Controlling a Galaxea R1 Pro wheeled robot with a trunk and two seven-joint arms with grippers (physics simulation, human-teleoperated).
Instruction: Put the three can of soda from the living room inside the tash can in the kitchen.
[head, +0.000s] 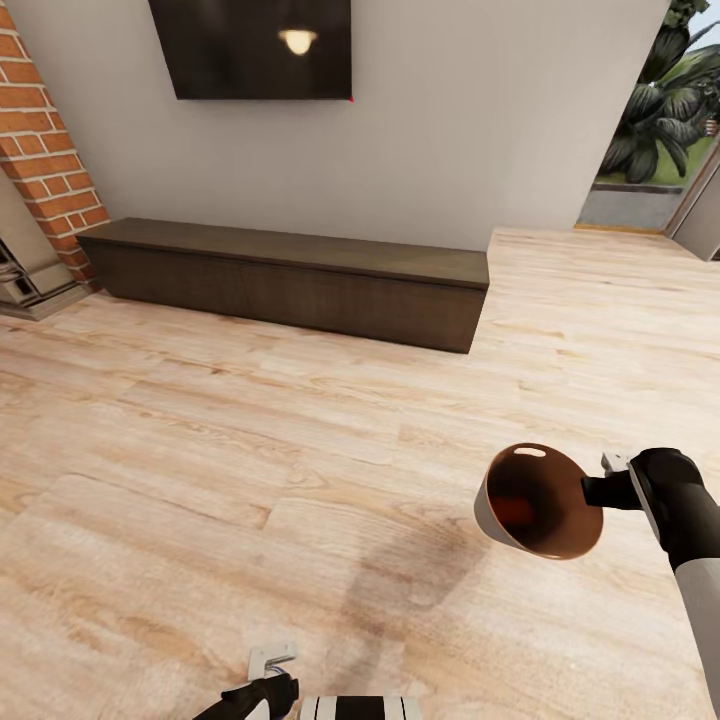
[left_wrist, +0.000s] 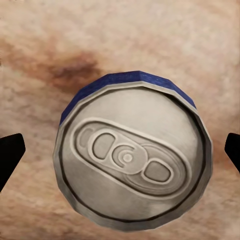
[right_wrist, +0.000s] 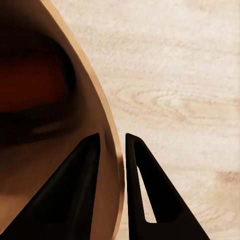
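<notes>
My right gripper (head: 598, 490) is shut on the rim of the tash can (head: 484, 512), holding it tilted above the wooden floor at the right, mouth toward me. In the right wrist view one finger is inside the tan wall (right_wrist: 55, 175) and one outside, with the gripper (right_wrist: 112, 145) pinching the rim. The inside looks dark reddish; I cannot tell what it holds. At the bottom edge is my left gripper (head: 272, 668). Its wrist view looks straight down on a can of soda (left_wrist: 132, 157) with a silver top and blue edge. The black fingertips (left_wrist: 10, 152) stand wide apart, gaps on both sides.
A long, low dark-brown bench (head: 290, 275) runs along the grey wall under a black screen (head: 252, 45). A brick column (head: 45, 160) stands at the left, and a glass opening onto plants (head: 660, 110) at the far right. Light wooden floor (head: 200, 450) lies between me and the bench.
</notes>
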